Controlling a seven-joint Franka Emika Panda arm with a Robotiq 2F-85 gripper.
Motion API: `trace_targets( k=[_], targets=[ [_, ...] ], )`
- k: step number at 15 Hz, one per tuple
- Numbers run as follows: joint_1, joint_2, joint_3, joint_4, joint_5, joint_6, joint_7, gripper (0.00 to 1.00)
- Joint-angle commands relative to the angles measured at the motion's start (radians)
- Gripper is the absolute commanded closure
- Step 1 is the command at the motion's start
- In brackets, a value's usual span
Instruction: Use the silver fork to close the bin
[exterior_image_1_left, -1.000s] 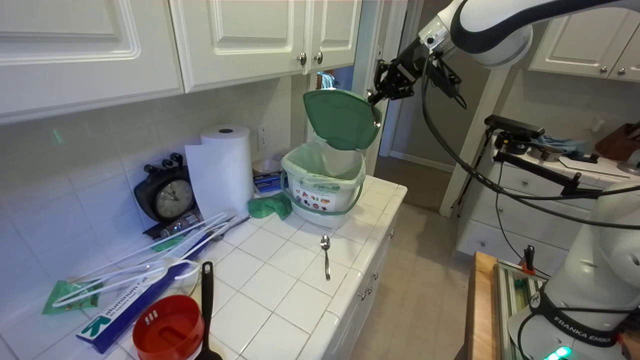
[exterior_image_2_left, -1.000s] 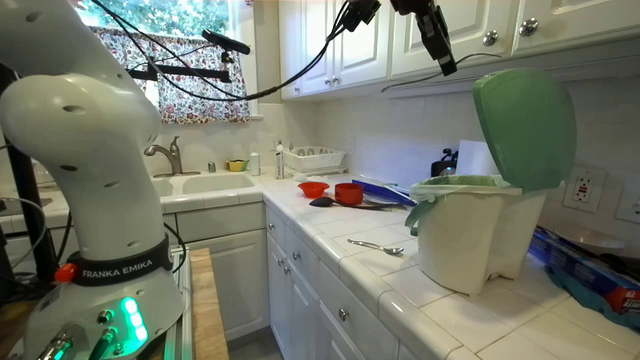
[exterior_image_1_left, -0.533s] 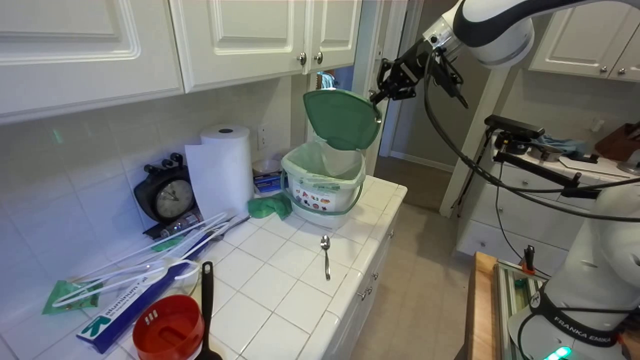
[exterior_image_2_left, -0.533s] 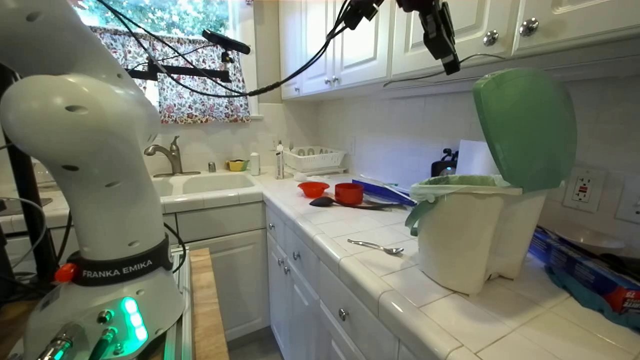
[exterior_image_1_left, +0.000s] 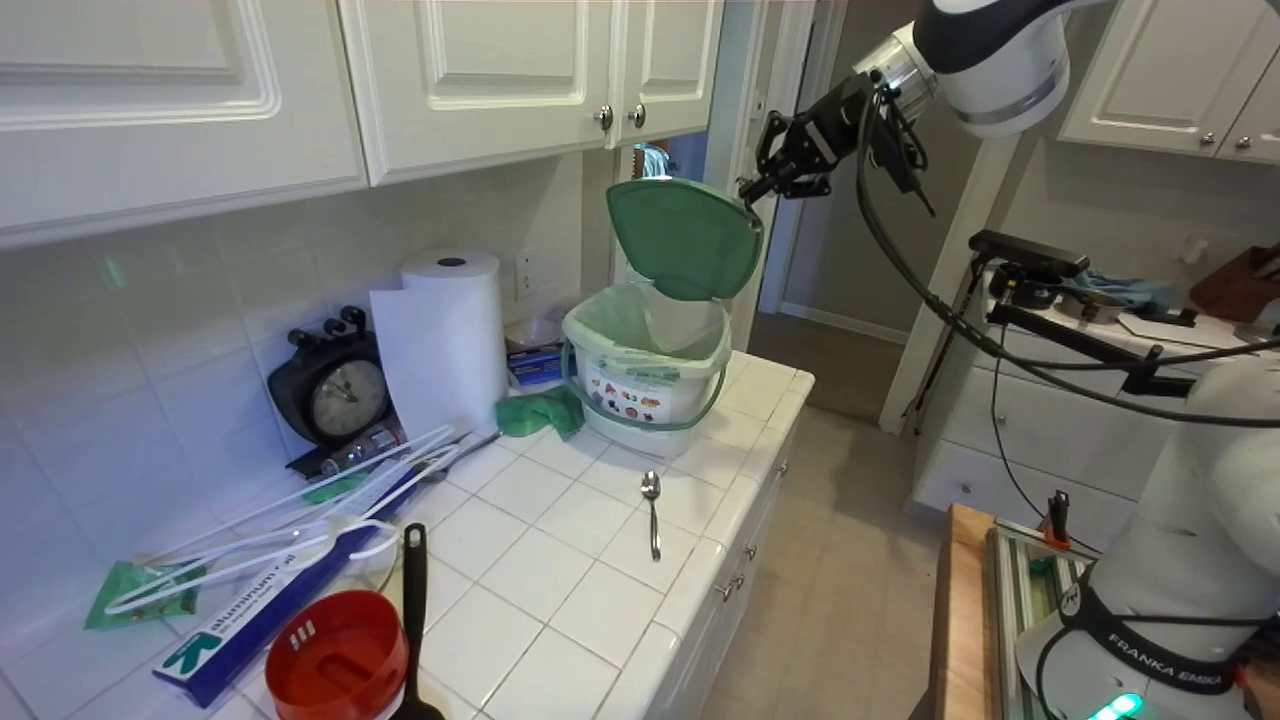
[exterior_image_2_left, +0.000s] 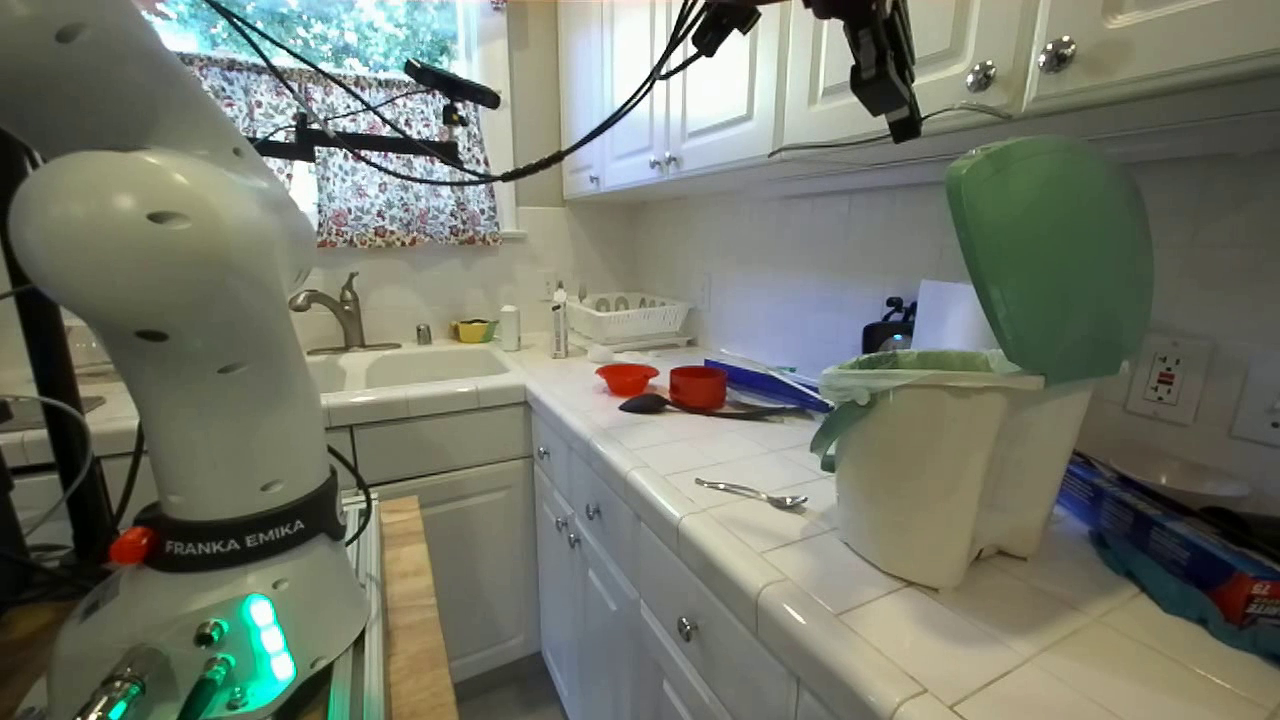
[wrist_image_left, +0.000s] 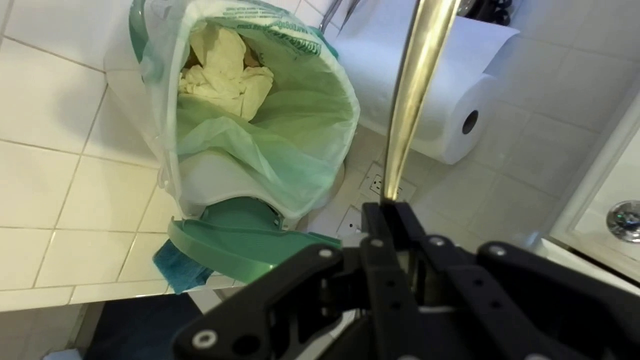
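Observation:
My gripper is shut on the silver fork, a slim shiny metal piece running up out of the wrist view; its tines cannot be made out. The fork also shows as a thin line across the fingertips in an exterior view. The whitish bin stands on the counter, also in an exterior view. Its green lid stands open and upright at the back, also in the wrist view. My gripper is above the bin, near the lid's upper edge in both exterior views; contact cannot be told.
A metal spoon lies on the tiled counter in front of the bin. A paper towel roll, a black clock, white hangers, a foil box and a red cup lie along the wall. White cabinets hang above the counter.
My gripper has only turned slightly in both exterior views, with the fork still held. The bin, its lid and the spoon have not moved.

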Motion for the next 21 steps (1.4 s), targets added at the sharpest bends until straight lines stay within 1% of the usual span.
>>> trace_targets(
  k=[1, 7, 9, 13, 16, 21],
  targets=[
    [0.023, -0.015, -0.036, 0.011, 0.081, -0.039, -0.050, 0.96],
    [0.015, -0.007, -0.061, 0.025, 0.136, -0.101, -0.055, 0.96],
    [0.023, -0.005, -0.077, 0.030, 0.176, -0.129, -0.083, 0.96],
    [0.007, 0.000, -0.083, 0.035, 0.232, -0.179, -0.123, 0.96],
    [-0.012, -0.005, -0.075, 0.032, 0.240, -0.197, -0.128, 0.96],
    [-0.048, -0.010, -0.065, 0.027, 0.216, -0.207, -0.109, 0.96]
  ],
)
